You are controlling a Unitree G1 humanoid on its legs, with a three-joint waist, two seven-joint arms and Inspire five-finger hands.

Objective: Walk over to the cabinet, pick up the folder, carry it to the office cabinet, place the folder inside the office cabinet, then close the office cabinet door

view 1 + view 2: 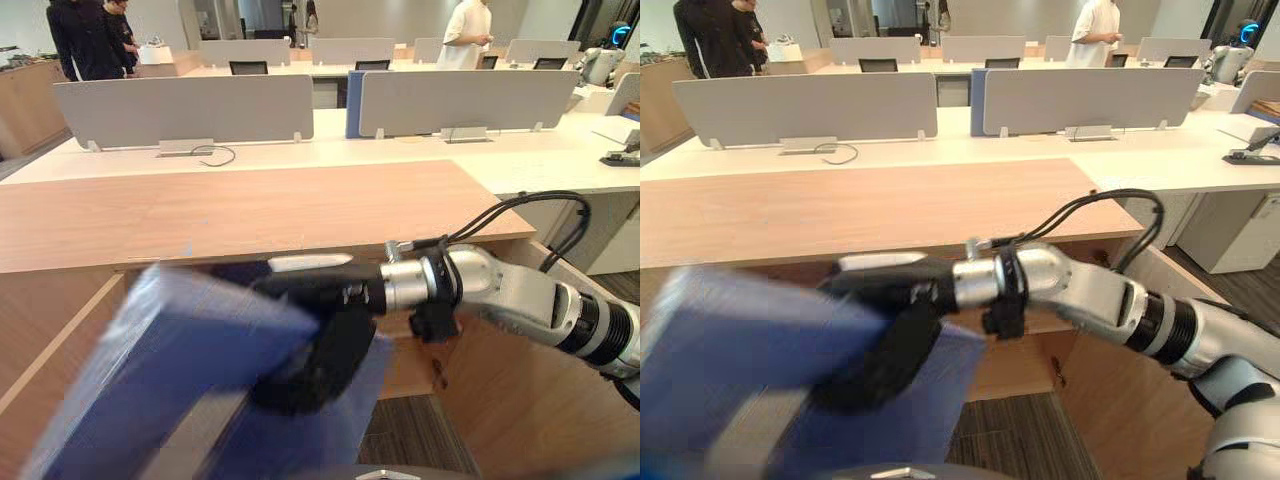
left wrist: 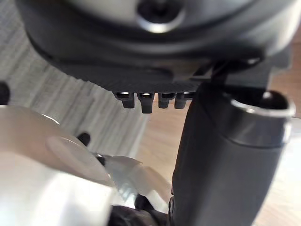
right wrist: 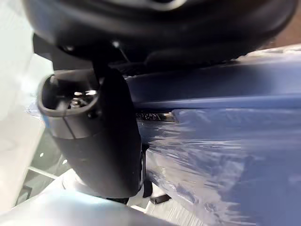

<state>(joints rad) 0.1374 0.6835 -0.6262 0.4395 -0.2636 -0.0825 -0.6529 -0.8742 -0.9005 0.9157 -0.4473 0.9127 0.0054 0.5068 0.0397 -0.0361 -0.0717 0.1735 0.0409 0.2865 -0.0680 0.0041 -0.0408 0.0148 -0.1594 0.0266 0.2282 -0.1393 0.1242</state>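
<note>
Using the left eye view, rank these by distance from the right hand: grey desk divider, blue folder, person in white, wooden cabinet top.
1. blue folder, held in the right hand, lower left.
2. wooden cabinet top, just behind the hand.
3. grey desk divider, beyond the cabinet.
4. person in white, far back, right.

The blurred blue folder runs off the lower edge.

Bright, even indoor light, soft shadow under countertop (sheen on folder)
</note>
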